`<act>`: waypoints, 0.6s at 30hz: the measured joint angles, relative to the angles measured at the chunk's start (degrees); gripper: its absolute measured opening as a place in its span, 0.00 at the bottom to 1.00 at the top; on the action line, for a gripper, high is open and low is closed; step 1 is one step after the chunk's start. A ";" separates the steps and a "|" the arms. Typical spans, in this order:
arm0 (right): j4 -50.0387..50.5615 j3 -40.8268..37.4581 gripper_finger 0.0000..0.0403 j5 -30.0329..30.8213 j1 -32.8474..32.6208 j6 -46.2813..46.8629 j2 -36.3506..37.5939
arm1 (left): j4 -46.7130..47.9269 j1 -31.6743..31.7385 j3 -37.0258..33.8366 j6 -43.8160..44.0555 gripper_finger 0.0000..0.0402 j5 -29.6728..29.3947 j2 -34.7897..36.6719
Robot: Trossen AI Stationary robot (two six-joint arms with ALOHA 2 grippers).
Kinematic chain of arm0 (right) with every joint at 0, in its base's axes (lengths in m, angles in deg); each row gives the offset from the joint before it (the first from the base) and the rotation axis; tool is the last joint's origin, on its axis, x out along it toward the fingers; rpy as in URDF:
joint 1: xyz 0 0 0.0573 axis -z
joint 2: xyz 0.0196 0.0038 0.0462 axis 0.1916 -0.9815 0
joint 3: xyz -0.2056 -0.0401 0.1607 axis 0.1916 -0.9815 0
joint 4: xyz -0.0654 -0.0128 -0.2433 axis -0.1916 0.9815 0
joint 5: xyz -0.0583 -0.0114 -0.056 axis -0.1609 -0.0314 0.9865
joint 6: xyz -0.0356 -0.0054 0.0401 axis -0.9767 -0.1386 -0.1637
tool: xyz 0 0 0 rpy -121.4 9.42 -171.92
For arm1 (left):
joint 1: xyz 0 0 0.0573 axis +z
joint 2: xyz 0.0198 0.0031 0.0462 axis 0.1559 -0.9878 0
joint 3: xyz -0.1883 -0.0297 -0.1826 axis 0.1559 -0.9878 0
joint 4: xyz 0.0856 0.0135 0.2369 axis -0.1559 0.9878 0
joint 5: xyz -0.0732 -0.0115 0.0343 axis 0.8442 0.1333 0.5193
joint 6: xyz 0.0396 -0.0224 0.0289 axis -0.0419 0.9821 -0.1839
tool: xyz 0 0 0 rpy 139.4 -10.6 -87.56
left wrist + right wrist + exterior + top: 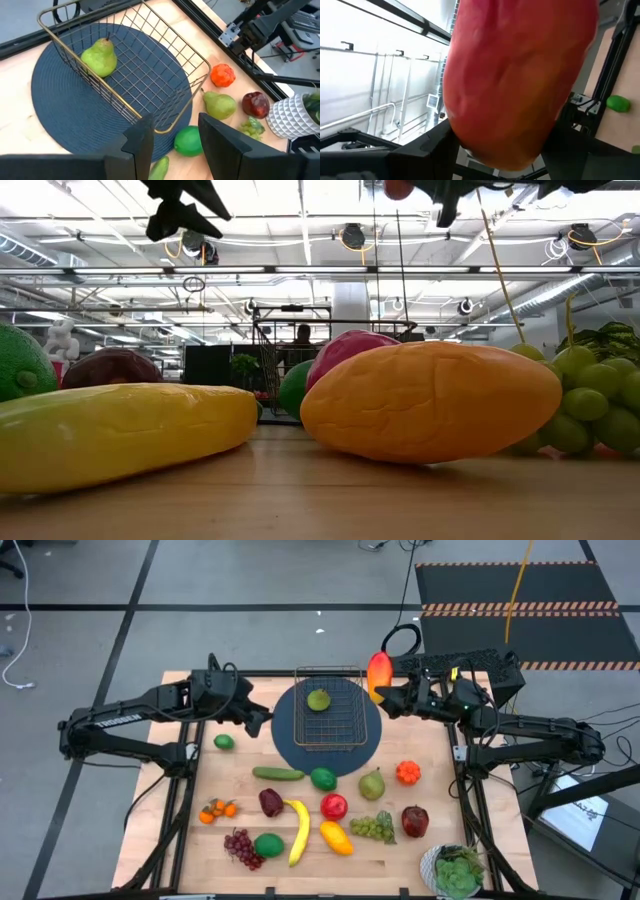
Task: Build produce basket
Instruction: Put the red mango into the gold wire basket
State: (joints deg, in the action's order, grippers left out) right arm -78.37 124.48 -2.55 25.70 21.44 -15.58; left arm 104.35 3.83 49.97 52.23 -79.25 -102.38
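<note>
We see the basket (331,708) on the round blue mat (290,745), one green pear (318,700) inside. Right gripper (385,692) clamped on a red-orange mango (379,673) just beside the basket's right rim. Left gripper (262,720) hovers left of the basket, fingers apart, empty. Other produce lies on the table (430,805).

My right gripper (392,692) is raised, fingers clamped on a load; my left gripper (262,720) seems parted and empty.
</note>
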 joint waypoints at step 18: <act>1.93 -0.02 0.57 1.13 -0.13 3.13 0.00 | 0.00 -2.61 0.00 0.76 0.38 -0.35 0.00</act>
State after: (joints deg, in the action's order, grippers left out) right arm -76.43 124.46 -1.41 25.57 24.57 -15.58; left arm 104.35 1.23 49.97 53.00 -79.60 -102.38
